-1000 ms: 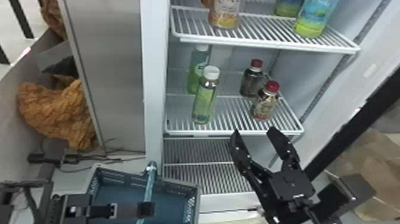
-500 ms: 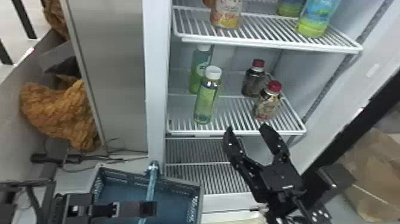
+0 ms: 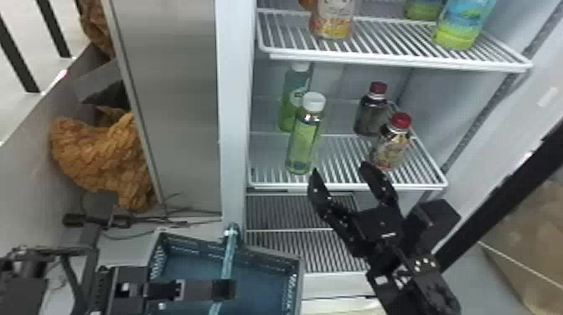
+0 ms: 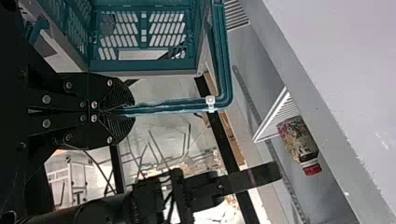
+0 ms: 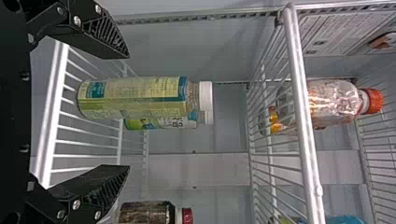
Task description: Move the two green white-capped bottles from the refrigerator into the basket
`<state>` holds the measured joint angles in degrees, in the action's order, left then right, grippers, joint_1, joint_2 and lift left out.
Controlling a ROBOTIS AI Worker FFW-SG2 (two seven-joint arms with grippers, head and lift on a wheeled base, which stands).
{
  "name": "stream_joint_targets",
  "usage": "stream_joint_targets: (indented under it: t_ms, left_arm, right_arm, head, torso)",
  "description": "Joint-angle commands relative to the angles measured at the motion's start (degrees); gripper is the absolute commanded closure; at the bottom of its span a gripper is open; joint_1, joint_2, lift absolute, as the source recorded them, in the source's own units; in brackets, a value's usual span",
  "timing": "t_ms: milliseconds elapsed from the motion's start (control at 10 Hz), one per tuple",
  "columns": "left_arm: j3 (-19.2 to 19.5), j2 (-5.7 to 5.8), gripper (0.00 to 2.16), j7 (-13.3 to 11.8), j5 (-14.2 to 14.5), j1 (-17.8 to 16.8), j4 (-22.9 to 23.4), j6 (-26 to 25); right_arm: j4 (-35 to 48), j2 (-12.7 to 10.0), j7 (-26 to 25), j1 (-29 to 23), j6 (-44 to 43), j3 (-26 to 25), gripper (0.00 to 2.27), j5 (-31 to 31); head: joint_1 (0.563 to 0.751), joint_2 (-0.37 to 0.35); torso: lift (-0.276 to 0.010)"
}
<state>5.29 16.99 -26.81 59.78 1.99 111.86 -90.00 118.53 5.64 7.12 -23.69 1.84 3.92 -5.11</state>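
Straight ahead in the head view, I have the front bottle [image 3: 305, 146] and rear bottle [image 3: 290, 100] upright on the refrigerator's shelf [image 3: 347, 185], with the basket [image 3: 268, 257] below and to the left. My right tool [image 3: 340, 168] sits spread wide at the shelf's front edge, near the front bottle and a red-capped bottle [image 3: 391, 144]. Over in the left wrist view, my left tool [image 4: 133, 113] is closed on the basket's handle [image 4: 177, 106]. From the right wrist view, I see the front bottle ahead of the gap, nearer one finger, so I'd shift left before going in. It looks like smooth plastic, probably full: fairly heavy, slightly squeezable, perhaps slick if chilled. I'd pinch the straight body around the middle, well under the cap; too high a hold could let it swing or tip into the rear bottle.
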Motion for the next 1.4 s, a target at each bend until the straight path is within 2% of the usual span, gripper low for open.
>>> stream_joint_targets:
  t_ms: [0, 800, 900, 1000, 1100, 1200, 1300]
  left_arm:
    - [-0.15, 0.06, 1.17, 0.00, -0.02, -0.03, 0.00, -0.03]
    - [-0.49, 0.15, 1.17, 0.00, -0.36, -0.31, 0.00, -0.03]
    - [-0.38, 0.23, 1.17, 0.00, -0.36, -0.31, 0.00, -0.03]
    - [-0.38, 0.23, 1.17, 0.00, -0.36, -0.31, 0.00, -0.03]
    - [-0.26, 0.15, 1.17, 0.00, -0.36, -0.31, 0.00, -0.03]
    - [-0.15, 0.15, 1.17, 0.00, -0.25, -0.17, 0.00, -0.03]
    - [-0.15, 0.15, 1.17, 0.00, -0.13, -0.17, 0.00, -0.03]
  right_arm:
    - [-3.57, 0.08, 0.00, 3.58, -0.01, 0.42, 0.20, 0.19]
    - [-21.01, 0.25, 1.50, 20.32, -2.26, 3.16, 0.25, 1.34]
    - [-21.57, 0.25, 1.50, 21.16, -2.26, 3.39, 0.38, 1.57]
    - [-21.99, 0.16, 1.41, 21.72, -2.12, 3.28, 0.64, 1.68]
    - [-21.71, 0.08, 1.41, 21.72, -1.42, 3.39, 0.81, 1.57]
    - [-21.29, 0.16, 1.41, 21.44, -1.28, 3.51, 0.95, 1.57]
    - [-20.58, 0.16, 1.41, 21.16, -1.42, 3.51, 0.97, 1.22]
  head:
    - [0.695, -0.152]
    - [0.695, -0.115]
    - [0.695, -0.109]
    - [0.695, -0.108]
    - [0.695, -0.105]
    - [0.695, -0.104]
    - [0.695, -0.103]
  torso:
    - [-0.263]
    - [-0.263]
    - [-0.263]
    - [-0.263]
    - [-0.263]
    - [-0.263]
    - [-0.263]
